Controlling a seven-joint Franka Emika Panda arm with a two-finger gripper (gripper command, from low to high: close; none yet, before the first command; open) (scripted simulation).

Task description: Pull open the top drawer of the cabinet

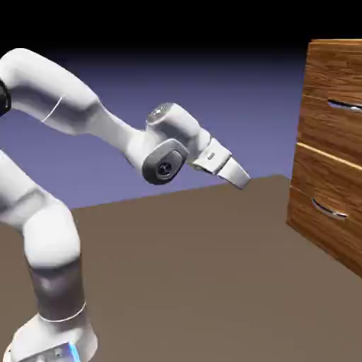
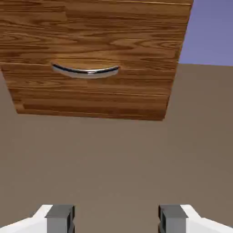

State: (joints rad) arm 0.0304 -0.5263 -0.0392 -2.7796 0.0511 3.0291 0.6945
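Observation:
The reddish-brown wood-grain cabinet (image 1: 332, 162) stands at the exterior view's right edge. Its top drawer (image 1: 339, 124) is flush with the front and carries a slim silver handle (image 1: 346, 106). My gripper (image 1: 242, 179) hangs in the air well to the left of the cabinet, pointing down and toward it, touching nothing. In the hand view the gripper (image 2: 116, 220) is open, its two grey fingertips (image 2: 59, 217) set wide apart with only table between them. That view shows the lower part of the cabinet (image 2: 91, 27), with what looks like the lower drawer's handle (image 2: 85, 70); the top drawer is out of that view.
The lower drawer (image 1: 322, 212) with its own silver handle (image 1: 329, 208) sits under the top one, shut. Brown table (image 1: 198, 269) stretches between the arm's base and the cabinet. The backdrop is plain blue-violet.

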